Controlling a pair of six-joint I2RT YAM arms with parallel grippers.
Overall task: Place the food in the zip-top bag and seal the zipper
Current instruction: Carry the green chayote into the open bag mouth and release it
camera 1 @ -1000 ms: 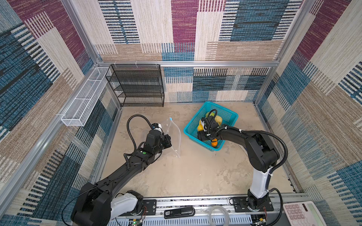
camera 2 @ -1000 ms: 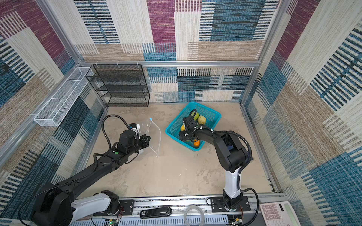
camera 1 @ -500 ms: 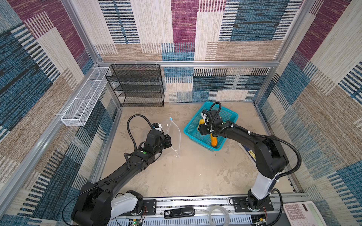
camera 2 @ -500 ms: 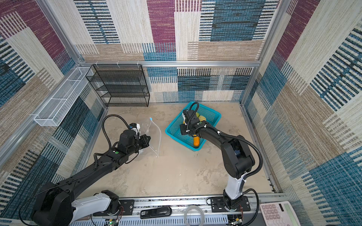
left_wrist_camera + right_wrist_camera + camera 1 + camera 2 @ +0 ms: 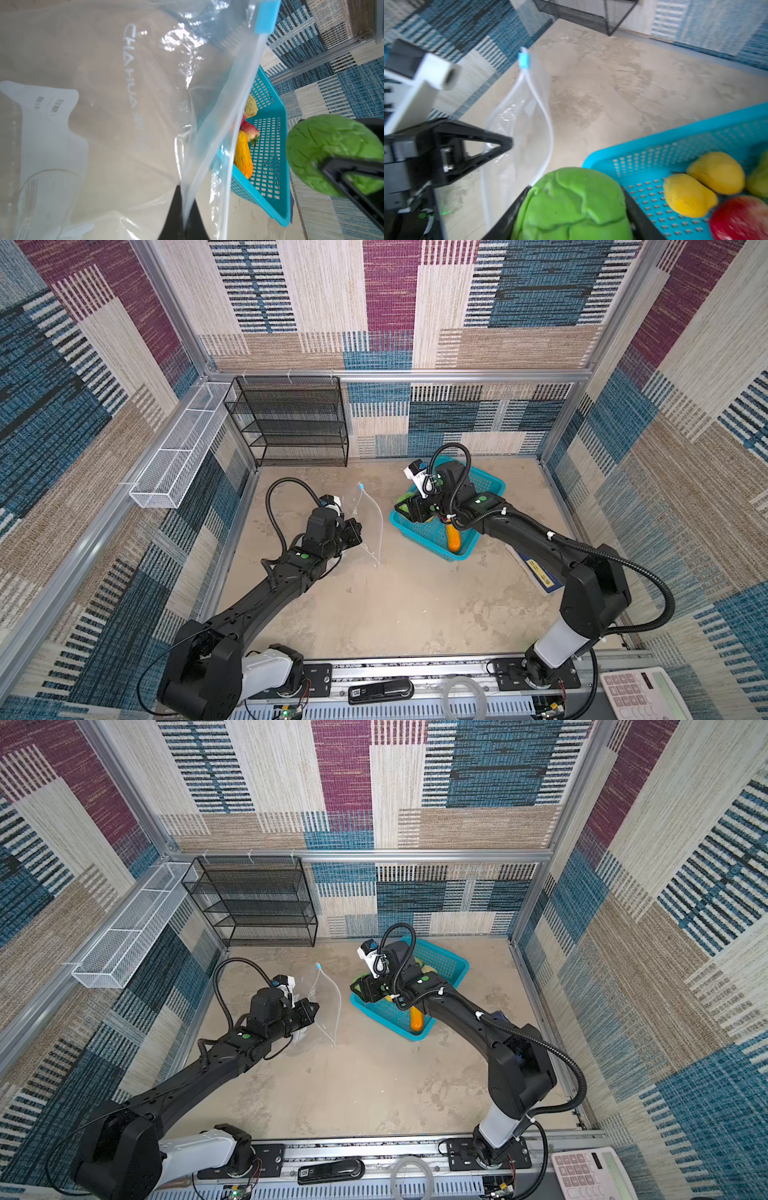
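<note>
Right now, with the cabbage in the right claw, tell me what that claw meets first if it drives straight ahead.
Most likely the open rim of the bag, pinched ahead by the left claw. The right claw, gripping the cabbage, points at that mouth; depth is unclear.

Right gripper (image 5: 572,216) has lifted from the basket (image 5: 492,489) with the green cabbage (image 5: 324,158); nearer the bag (image 5: 370,522)

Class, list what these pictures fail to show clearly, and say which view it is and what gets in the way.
- How many pieces lie in the basket: the right arm covers much of it in both top views, and the right wrist view's edge crops it.
- Zip-top bag: its label print is sideways and blurred in the left wrist view.
- Red fruit: blurred and cropped in the right wrist view.
</note>
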